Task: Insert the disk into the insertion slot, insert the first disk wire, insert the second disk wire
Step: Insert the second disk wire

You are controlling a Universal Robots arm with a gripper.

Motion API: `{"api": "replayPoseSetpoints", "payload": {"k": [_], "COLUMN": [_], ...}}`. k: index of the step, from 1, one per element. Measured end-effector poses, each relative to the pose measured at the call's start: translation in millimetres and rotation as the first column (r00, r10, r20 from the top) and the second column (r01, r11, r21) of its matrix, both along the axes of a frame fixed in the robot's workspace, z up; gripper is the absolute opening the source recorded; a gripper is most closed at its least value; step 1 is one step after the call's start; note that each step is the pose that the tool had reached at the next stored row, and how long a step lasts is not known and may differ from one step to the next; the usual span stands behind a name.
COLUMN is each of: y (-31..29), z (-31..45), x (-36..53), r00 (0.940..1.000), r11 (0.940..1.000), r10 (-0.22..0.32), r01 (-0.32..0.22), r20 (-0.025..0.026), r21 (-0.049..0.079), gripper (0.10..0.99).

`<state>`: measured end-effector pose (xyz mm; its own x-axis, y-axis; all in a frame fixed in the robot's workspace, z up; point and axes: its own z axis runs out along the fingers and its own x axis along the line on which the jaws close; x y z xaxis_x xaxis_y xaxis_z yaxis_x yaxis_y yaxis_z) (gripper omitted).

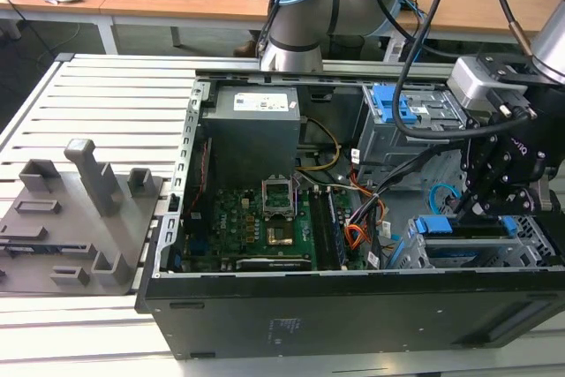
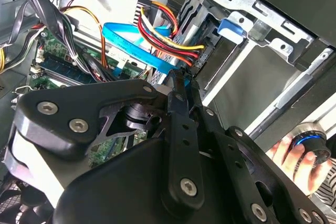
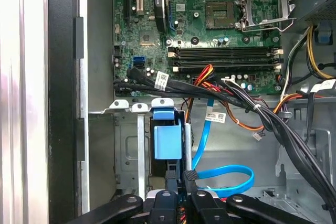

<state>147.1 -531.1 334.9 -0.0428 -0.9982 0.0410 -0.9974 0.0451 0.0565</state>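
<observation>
Gripper fingers pinch the second disk wire plug at my disk, seated in the insertion slot just ahead; I judge pressing it home needs careful alignment.

Slatted metal table carries open computer case, grey fixture.

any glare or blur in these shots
In the first wrist view, a washed-out white band runs down one edge; in the second wrist view, the end effector looms close and dark; in the exterior view, light is even, with the black case side in shade.
</observation>
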Motion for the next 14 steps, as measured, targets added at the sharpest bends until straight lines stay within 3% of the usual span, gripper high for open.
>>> {"api": "replayPoseSetpoints", "payload": {"k": [3,4,6,7,9,11,12,14], "y": [0.1,0.1,0.0,0.3,2.0,2.4,2.3,2.3], "z": [-0.8,-0.1,10.4,19.5,28.2,40.0,43.9,44.6], "x": [0.1,0.0,0.0,0.0,0.0,0.0,0.0,-4.0], "r00": [1.0000,1.0000,1.0000,1.0000,1.0000,1.0000,1.0000,1.0000], "r11": [1.0000,1.0000,1.0000,1.0000,1.0000,1.0000,1.0000,1.0000], "r10": [0.000,0.000,0.000,0.000,0.000,0.000,0.000,0.000], "r01": [0.000,0.000,0.000,0.000,0.000,0.000,0.000,0.000], "r20": [0.0001,0.0000,0.0001,0.0000,0.0000,0.0001,0.0001,0.0013], "r21": [0.002,0.000,0.000,0.000,-0.002,-0.003,-0.003,-0.003], "gripper": [0.173,0.235,0.235,0.235,0.220,0.106,0.106,0.106]}}
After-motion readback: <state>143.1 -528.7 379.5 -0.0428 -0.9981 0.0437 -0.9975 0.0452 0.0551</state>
